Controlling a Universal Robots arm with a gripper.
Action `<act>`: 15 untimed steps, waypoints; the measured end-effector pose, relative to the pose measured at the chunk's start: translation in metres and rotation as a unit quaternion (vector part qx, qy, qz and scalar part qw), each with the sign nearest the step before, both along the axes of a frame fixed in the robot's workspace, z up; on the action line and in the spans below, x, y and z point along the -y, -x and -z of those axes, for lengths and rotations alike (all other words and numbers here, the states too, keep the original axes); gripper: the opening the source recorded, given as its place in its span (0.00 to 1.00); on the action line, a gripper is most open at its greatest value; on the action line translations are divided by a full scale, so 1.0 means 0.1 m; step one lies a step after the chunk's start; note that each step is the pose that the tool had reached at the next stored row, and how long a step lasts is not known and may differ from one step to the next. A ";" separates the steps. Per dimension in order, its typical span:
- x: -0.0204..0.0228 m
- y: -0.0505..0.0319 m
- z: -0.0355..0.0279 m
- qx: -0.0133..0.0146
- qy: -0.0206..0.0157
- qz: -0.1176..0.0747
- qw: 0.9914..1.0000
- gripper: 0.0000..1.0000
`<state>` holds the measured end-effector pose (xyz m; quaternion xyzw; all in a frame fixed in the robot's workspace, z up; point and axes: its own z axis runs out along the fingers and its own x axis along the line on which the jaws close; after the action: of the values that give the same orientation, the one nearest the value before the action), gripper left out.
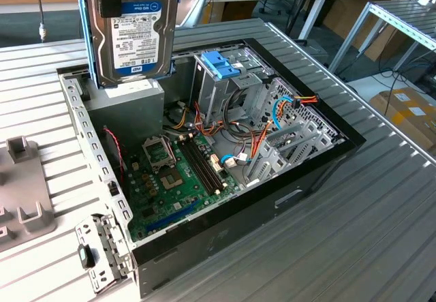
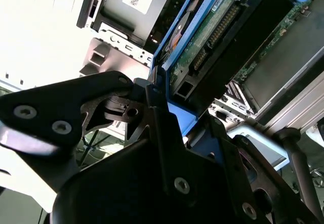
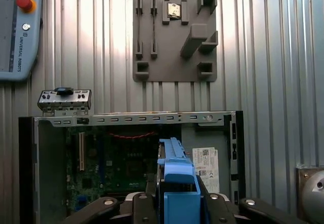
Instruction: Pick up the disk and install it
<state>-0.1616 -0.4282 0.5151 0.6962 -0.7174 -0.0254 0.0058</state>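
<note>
The gripper (image 3: 177,209) is closed on the disk (image 1: 133,33): fingers (image 2: 158,123) pinch the blue carrier (image 3: 176,176) at its upper end. So the disk hangs in the air straight below the wrist, long axis approx vertical, and in the exterior view its label side faces the camera. It touches nothing else. Key relation: the disk is over the far corner of the open PC case (image 1: 272,203), above the grey PSU box (image 1: 133,101). The drive cage (image 1: 208,91) w/ its blue clip (image 1: 221,63) stands lower and off to the exterior view's right of the disk, i.e. near but apart, not under it. Single arm, so no question of which hand. Case contents: mobo (image 1: 174,172) flat on the floor, PSU box in the far corner, cage against the far wall, orange/red/blue cables (image 1: 296,101) looped btw the cage and the wall on the exterior view's right. Can't tell whether the cage bay under the clip is free, as its metal walls hide the inside. Judging by this, pick-up is done and install isn't: the disk is in no bay yet. Outside the case, on the ribbed table (image 1: 368,234), lies a grey fixture plate (image 3: 174,37) w/ slots and pockets, one small shiny part in a pocket. A loose metal bracket (image 1: 99,251) lies just beside the case's near corner.
</note>
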 end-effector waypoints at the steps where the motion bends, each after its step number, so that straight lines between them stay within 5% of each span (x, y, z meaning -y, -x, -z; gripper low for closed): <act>1: 0.007 0.000 0.000 0.000 0.000 0.000 1.000 0.37; 15: 0.112 -0.006 0.003 0.000 0.000 0.000 1.000 0.37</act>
<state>-0.1610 -0.4394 0.5148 0.6962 -0.7174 -0.0254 0.0057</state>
